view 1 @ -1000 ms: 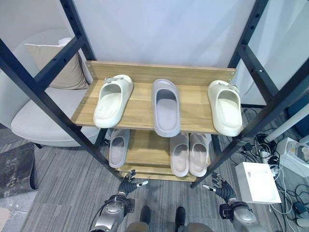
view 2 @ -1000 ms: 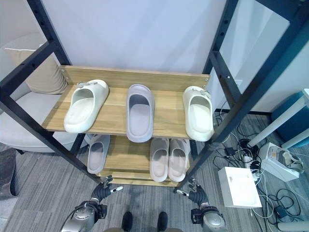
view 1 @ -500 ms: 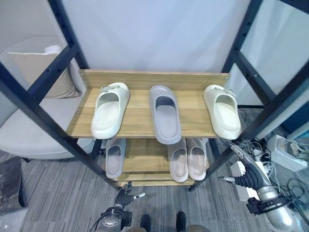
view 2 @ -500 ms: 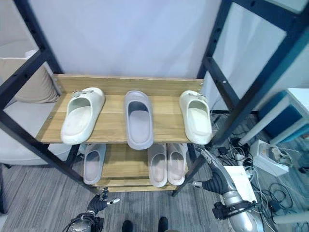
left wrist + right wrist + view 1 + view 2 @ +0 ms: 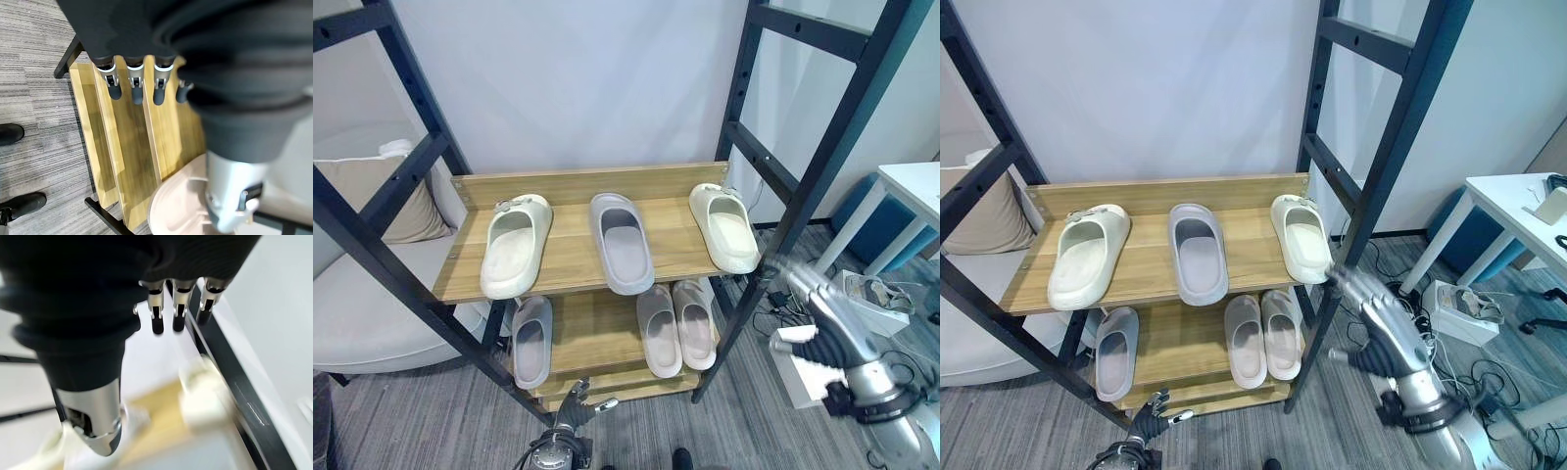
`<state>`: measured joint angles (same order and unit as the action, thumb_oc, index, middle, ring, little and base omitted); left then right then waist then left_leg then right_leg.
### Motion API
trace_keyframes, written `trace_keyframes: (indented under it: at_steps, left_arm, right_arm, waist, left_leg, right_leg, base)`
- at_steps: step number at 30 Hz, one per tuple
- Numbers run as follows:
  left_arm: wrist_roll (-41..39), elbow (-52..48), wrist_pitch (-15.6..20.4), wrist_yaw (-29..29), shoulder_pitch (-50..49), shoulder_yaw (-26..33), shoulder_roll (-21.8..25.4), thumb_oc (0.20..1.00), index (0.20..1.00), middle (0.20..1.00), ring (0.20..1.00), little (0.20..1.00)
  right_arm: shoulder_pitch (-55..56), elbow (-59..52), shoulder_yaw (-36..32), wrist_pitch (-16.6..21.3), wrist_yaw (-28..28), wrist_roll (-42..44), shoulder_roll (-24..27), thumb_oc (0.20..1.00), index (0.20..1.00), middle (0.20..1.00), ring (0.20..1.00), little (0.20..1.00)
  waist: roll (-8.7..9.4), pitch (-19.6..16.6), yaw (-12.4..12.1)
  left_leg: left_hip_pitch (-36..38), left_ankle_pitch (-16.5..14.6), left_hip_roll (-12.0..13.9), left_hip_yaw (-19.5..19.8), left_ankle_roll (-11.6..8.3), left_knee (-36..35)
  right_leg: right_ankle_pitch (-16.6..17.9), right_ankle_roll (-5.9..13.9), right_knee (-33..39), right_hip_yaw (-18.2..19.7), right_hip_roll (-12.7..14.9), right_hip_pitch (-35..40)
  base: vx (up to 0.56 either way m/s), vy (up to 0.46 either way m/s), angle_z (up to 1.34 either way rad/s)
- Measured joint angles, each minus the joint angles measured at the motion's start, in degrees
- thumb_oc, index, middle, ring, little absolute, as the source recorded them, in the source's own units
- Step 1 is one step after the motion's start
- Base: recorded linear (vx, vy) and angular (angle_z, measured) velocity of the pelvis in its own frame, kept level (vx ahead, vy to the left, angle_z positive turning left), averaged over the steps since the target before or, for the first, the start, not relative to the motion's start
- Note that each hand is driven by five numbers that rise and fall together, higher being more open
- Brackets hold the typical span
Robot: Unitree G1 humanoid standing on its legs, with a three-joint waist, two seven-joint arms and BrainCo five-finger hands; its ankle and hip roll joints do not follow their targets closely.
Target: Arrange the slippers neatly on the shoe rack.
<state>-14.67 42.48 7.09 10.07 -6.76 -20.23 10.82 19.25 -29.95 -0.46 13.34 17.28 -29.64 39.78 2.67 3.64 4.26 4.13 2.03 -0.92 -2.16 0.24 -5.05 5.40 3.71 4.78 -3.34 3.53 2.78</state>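
The right hand (image 5: 1383, 328), fingers straight and empty, hangs just right of the shoe rack (image 5: 573, 257) by the right cream slipper (image 5: 724, 226). That slipper lies on the top shelf, long axis front-to-back, angled outward. Grasp its side and bring it beside the left cream slipper (image 5: 514, 245). The left hand (image 5: 570, 419) hangs relaxed and empty below the rack.

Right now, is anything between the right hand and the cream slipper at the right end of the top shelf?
The right hand is raised, open, beside the black front post of the rack. That post stands partly between it and the cream slipper. Nothing else visible blocks the way.
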Motion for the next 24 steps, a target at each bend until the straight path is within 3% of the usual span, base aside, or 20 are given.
trace_keyframes:
  at_steps: [7,17,21,24]
  left_arm:
    - [-0.17,1.14,-0.03,0.11,-0.45,-0.03,0.19,1.000,1.000,1.000,1.000,1.000]
    - [-0.43,1.02,-0.25,-0.40,-0.63,0.07,1.67,1.000,1.000,1.000,1.000,1.000]
    - [-0.44,0.99,-0.25,-0.59,-0.94,0.22,3.11,1.000,1.000,1.000,1.000,1.000]
    - [-0.69,1.02,-0.20,-0.69,0.06,0.25,3.50,1.000,1.000,1.000,1.000,1.000]
  right_arm:
    - [-12.43,1.77,5.24,-1.29,4.36,-1.12,-1.69,1.000,1.000,1.000,1.000,1.000]
    - [-32.44,17.90,10.60,-6.10,6.98,-1.88,-4.14,1.000,1.000,1.000,1.000,1.000]
    - [-37.29,23.83,13.71,-7.59,7.66,-1.85,-6.15,1.000,1.000,1.000,1.000,1.000]
    - [-38.86,29.14,15.01,-9.02,7.57,-1.87,-6.88,1.000,1.000,1.000,1.000,1.000]
  waist:
    - [0.58,-0.18,-1.64]
    - [2.11,1.31,-7.55]
    - [2.42,2.64,-11.18]
    - [3.16,3.92,-11.83]
  left_leg:
    - [-0.04,0.10,-0.11,1.43,-0.01,0.02]
    - [-0.92,0.58,-0.30,4.75,-0.14,0.11]
    - [-1.92,1.29,-0.54,6.39,-0.19,0.03]
    - [-2.51,1.14,-0.80,7.38,-0.52,0.08]
  right_leg:
    - [0.23,0.39,0.15,-1.41,0.07,0.41]
    - [-0.55,0.45,0.25,-4.80,0.23,0.85]
    - [-0.88,0.59,0.26,-6.62,0.49,1.03]
    - [-1.06,0.46,0.26,-7.78,0.73,0.61]
  base:
    - [0.00,0.021,0.11]
    - [0.04,0.020,0.18]
    - [0.05,0.037,0.24]
    - [0.03,0.025,0.18]
